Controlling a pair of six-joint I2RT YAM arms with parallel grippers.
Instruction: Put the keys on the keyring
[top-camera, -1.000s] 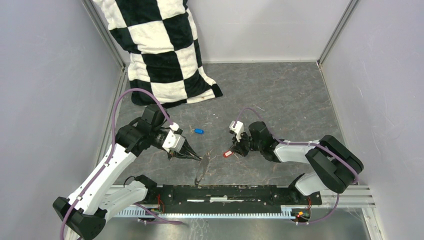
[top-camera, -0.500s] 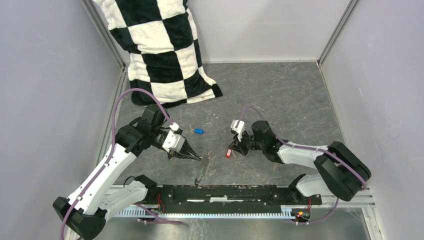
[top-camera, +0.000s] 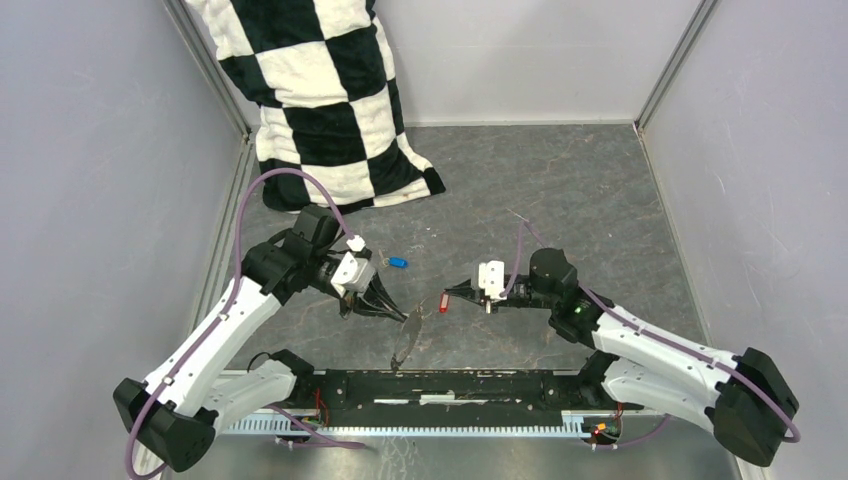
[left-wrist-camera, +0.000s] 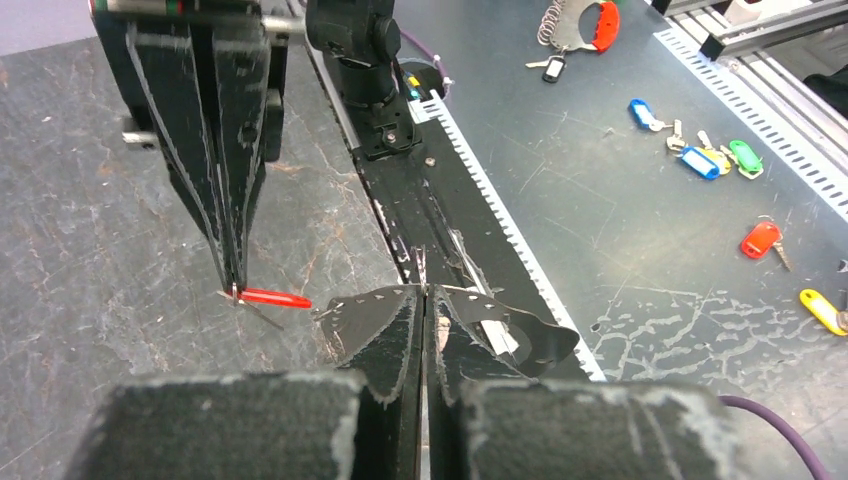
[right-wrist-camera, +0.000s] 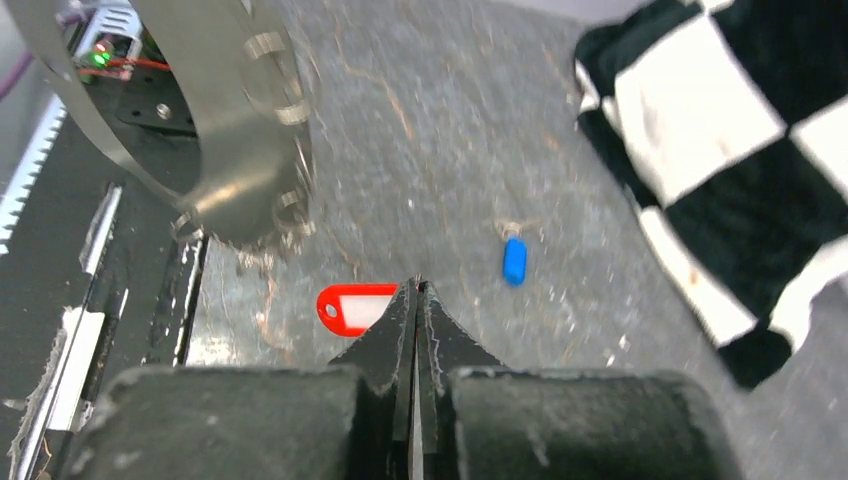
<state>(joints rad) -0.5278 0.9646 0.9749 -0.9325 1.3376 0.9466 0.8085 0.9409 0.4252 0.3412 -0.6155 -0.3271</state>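
The left fingers are pressed together on the rim of the keyring, a thin grey hoop that hangs from their tips toward the black rail at the near edge of the counter. Facing them almost tip to tip, the right fingers are clamped on the small metal part of the red key. Its red plastic head sticks out sideways from their tips, near the upper part of the hoop and the left fingers, with a narrow gap showing. The blue key lies flat on the counter beyond both pairs of fingers, apart from each. Farther out stands a black-and-white checkered cushion, propped in the far corner on the left fingers' side. Behind the rail, other coloured key tags lie scattered on a grey metal surface.
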